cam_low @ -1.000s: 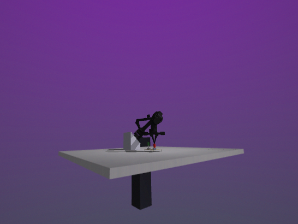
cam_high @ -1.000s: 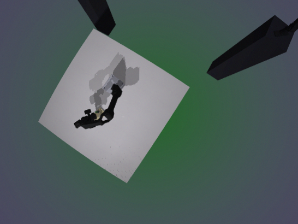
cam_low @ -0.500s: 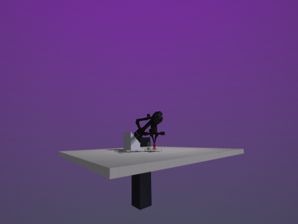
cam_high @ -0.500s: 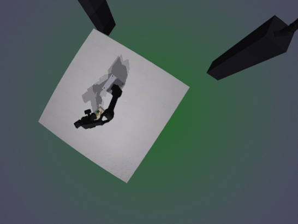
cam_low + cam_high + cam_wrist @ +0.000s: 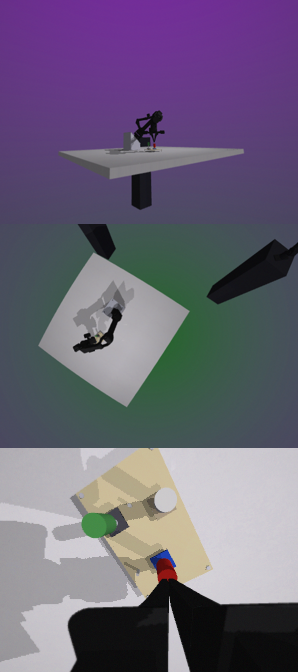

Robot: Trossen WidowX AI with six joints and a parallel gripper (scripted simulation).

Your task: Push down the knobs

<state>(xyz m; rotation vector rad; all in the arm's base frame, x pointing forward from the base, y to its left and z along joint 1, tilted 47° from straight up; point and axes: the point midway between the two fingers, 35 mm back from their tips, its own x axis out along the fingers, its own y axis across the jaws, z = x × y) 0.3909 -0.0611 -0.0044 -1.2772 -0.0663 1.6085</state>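
- the hand (image 5: 169, 584), fingers pressed together and gripping nothing, bears point-down on the red knob (image 5: 166, 570) over its blue potentiometer (image 5: 161, 557).
- the green knob (image 5: 99, 525) stands raised near the circuit board (image 5: 186, 533)'s far edge, on its potentiometer's shaft.
- judged small, stiff and fragile at the joints: press straight down on each cap's top.
- no writing legible.

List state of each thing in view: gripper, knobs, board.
gripper: shut, holding nothing, tips over the red knob
red knob: on blue potentiometer, seating unclear
green knob: standing tall on its shaft, untouched
white knob: untouched
circuit board: on short legs on table
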